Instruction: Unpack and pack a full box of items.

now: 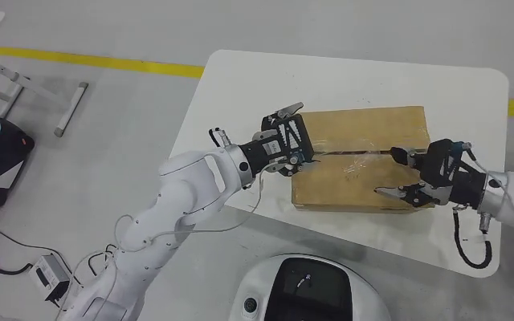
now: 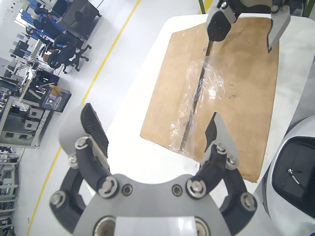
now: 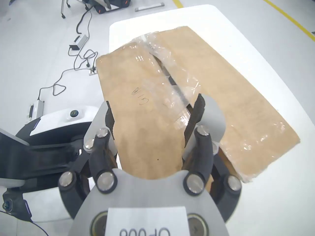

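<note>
Right gripper (image 1: 392,172) open, empty, astride box (image 1: 361,128) at 3 o'clock end | left gripper (image 1: 299,135) likewise at 9 | we read seam (image 1: 353,150) running 9–3

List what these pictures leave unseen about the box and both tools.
1. Contents of the box: every view, its shut top and the crumpled tape cover them.
2. Whether a fingertip of the right tool enters the seam: right wrist view, the finger itself hides it.
3. Whether the left tool touches the box: left wrist view, its finger covers the spot.
</note>
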Motion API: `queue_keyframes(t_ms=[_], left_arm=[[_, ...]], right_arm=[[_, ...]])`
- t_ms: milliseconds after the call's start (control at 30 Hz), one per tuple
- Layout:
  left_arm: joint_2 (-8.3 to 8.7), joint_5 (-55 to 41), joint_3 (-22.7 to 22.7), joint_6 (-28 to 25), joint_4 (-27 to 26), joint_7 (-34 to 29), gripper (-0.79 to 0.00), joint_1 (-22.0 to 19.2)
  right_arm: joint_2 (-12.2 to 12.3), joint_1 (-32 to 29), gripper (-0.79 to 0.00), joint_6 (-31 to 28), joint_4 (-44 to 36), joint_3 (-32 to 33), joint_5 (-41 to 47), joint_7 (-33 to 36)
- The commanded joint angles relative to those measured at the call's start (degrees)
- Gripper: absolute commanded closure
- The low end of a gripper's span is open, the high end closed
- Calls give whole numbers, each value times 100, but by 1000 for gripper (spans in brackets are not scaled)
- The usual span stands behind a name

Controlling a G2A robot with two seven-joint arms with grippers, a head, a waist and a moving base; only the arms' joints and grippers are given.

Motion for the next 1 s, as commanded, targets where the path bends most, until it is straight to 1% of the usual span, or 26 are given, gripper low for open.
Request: queue_keyframes(t_ms=[0,100,167,200,233,267,300,500,533,600,633,667,700,967], left_arm=[[2,0,-18,12,-4,0,-785,16],[6,4,-52,31,-4,-7,-785,32],[10,17,-84,36,-5,-17,-785,47],[12,16,-102,43,-5,-22,-785,59],[14,20,-118,44,-3,-31,-785,74],[16,22,-134,46,-6,-35,-785,87],[18,19,-150,49,-9,-37,-785,100],[26,1,-191,44,-27,-24,-785,147],[26,0,-191,42,-28,-23,-785,147],[27,2,-190,30,-28,-11,-785,144],[28,3,-190,29,-26,-7,-785,142],[28,4,-190,28,-24,-5,-785,142],[29,0,-188,30,-21,-8,-785,143],[32,-1,-191,42,-16,-20,-785,157]], right_arm=[[2,93,-628,2,48,-145,-151,3],[-24,244,-560,71,122,-346,-401,-63],[-47,329,-496,143,158,-467,-591,-151],[-57,366,-477,180,173,-516,-686,-208],[-66,402,-437,226,183,-556,-798,-260],[-74,434,-413,274,183,-592,-924,-305],[-80,462,-406,312,174,-626,-1055,-348],[-97,554,-456,443,98,-760,-1709,-602],[-94,565,-493,468,68,-754,-1824,-645],[-81,566,-533,503,-2,-712,-2063,-748],[-72,546,-570,516,-29,-680,-2145,-818],[-62,530,-579,536,-66,-635,-2225,-888],[-51,502,-637,535,-105,-598,-2295,-947],[31,295,-656,379,-400,-391,-2745,-1311]])
